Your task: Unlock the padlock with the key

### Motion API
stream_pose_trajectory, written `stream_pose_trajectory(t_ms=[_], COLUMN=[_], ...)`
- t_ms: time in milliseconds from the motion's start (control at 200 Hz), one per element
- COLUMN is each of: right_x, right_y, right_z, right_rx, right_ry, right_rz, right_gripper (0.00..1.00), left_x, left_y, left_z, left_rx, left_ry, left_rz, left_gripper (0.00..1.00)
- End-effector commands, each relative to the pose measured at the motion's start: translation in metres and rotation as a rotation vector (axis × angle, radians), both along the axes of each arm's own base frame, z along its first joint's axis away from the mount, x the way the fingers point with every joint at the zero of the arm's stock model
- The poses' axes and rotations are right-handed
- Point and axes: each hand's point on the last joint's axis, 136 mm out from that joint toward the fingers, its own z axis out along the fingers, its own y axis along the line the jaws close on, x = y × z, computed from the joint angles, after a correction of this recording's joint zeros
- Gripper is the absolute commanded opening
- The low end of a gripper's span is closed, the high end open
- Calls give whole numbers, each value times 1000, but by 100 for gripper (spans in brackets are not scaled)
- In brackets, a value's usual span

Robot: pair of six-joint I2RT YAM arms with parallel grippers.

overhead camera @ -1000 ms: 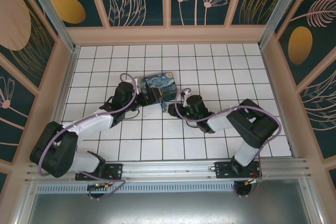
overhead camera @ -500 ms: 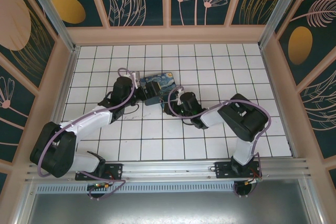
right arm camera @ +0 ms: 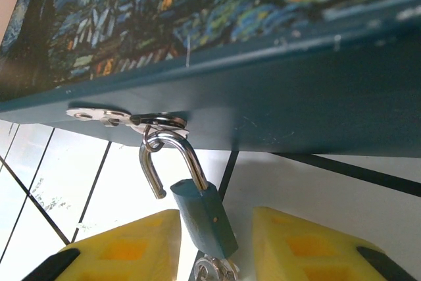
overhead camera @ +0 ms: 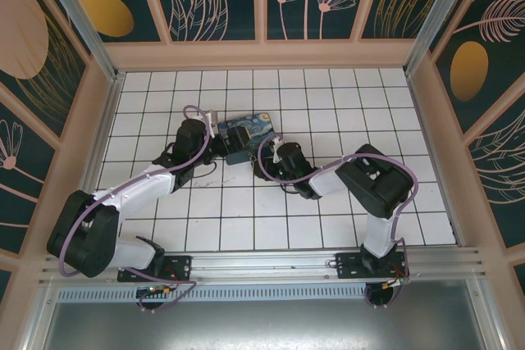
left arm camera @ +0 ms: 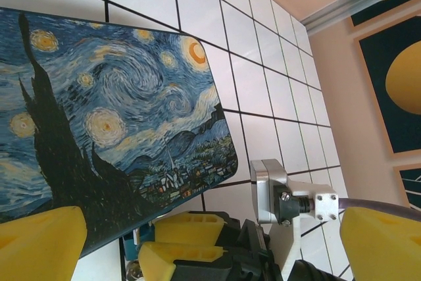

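**Painted box** (overhead camera: 246, 130): Starry-Night lid, standing on the white tiled floor (overhead camera: 246, 219). All entries below are placed from it.

**Padlock** (right arm camera: 204, 218): teal body. It hangs by its shackle (right arm camera: 172, 156) from the hasp (right arm camera: 125, 118) on the box's side wall. One shackle leg stands free of the body.

**Metal piece** (right arm camera: 212, 270): silvery, at the padlock's lower end, too cropped to identify.

**Right gripper** (right arm camera: 214, 228): at the box's hasp side, closing. Its yellow pads (right arm camera: 131, 241) flank the padlock body, and floor shows between the body and one pad.

**Left gripper** (left arm camera: 210, 228): above the left part of the box's lid, spread wide, grasping nothing.
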Motion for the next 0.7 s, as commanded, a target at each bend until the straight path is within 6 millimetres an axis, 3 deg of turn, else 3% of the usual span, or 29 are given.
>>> stream_pose_trajectory(t_ms=[0,170,410,696], right_x=[-7,-4,-3,-5], right_y=[8,9,1,-32], right_z=[-11,-13,-14,-14], right_rx=[-18,-13,-27,-102], right_ry=[23,27,36,68], right_rz=[38,27,-9,-122], right_gripper=[32,25,0,0], left_x=[7,8,9,12], left_y=[0,1,6,25], left_z=[16,16,16,6], left_rx=[-20,-21,-13,154], left_ry=[-32,-32,-33,-53], left_rz=[7,11,28,65], left_gripper=[99,99,98,98])
